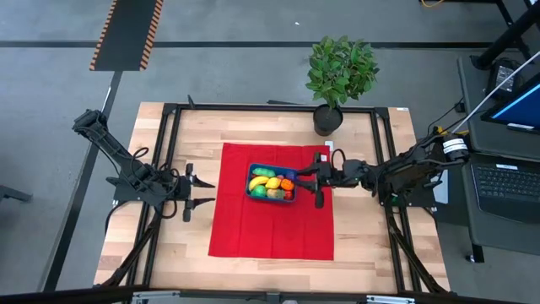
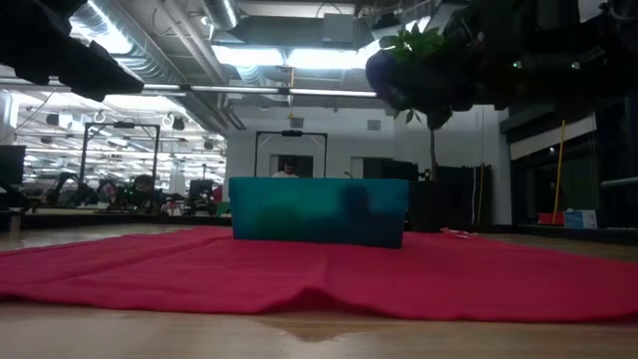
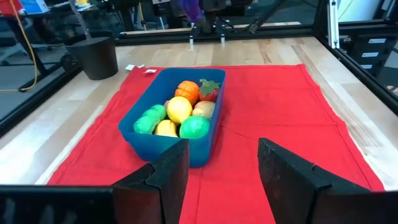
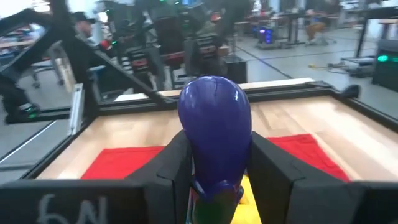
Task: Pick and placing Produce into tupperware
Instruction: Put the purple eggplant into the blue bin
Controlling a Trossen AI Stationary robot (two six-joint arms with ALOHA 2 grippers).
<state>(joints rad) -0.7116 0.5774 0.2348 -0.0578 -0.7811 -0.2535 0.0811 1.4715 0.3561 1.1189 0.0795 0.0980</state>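
Right gripper (image 4: pixel 214 168), clamped on a purple eggplant (image 4: pixel 214 130), beside the teal tupperware (image 1: pixel 272 183): centre it over the piled produce (image 3: pixel 180 112) before release. Left gripper (image 3: pixel 221 171) waits, fingers apart.

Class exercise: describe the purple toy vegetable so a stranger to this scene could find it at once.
Find the red cloth on the wooden table, then the blue tupperware on it. Above the tupperware's right end sits the right end effector, shut on the purple piece. It is the only purple item and the only one held; the rest lie in the tupperware.
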